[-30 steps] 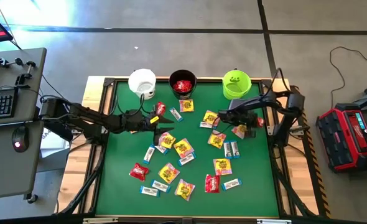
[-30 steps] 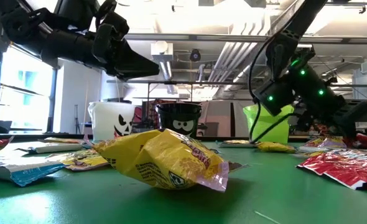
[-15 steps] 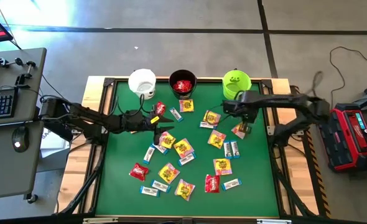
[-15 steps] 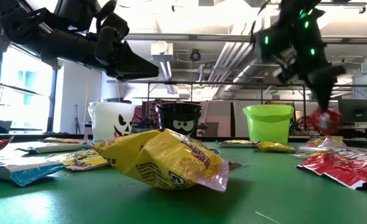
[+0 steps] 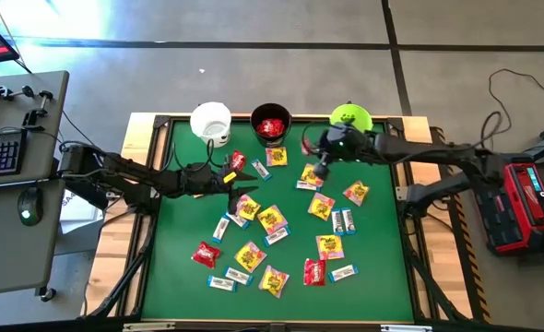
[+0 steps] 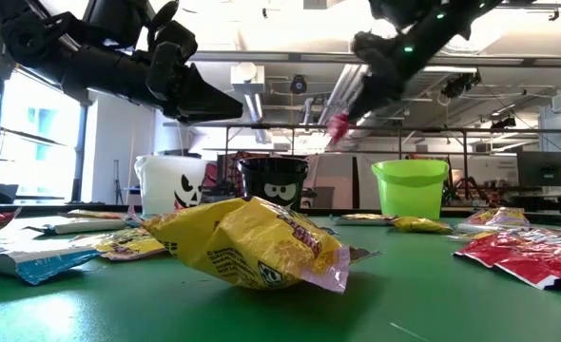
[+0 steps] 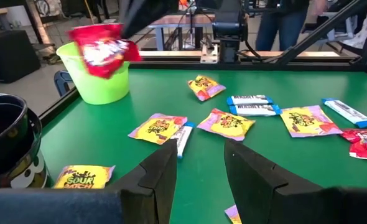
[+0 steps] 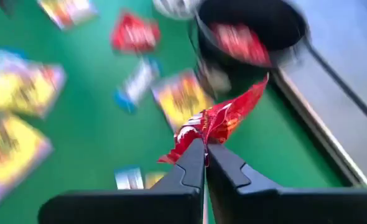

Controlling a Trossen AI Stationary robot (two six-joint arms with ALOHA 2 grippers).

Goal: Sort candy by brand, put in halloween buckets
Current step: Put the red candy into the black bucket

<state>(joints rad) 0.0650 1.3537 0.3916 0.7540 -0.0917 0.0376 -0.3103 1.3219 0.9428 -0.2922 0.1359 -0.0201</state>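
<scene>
- Right now my right gripper (image 8: 204, 152) pinches a red packet (image 8: 218, 121), held up btwn black bucket (image 5: 271, 124) & green bucket (image 5: 350, 118).
- Left gripper (image 7: 198, 163) spread, over mat w/ scattered candy (image 5: 271, 219).

- The white bucket (image 5: 210, 121), black bucket (image 5: 271, 124) and green bucket (image 5: 350, 119) line the bench's (image 5: 378, 277) far edge.
- The right gripper (image 5: 311, 148) hangs between the black and green ones.
- The left gripper (image 5: 244, 187) hovers over scattered candy (image 5: 271, 219).

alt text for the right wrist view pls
The right claw is shut on a red candy packet, held above the green table near the black bucket, which already holds red candy. Yellow-and-pink packets lie blurred below.
</scene>
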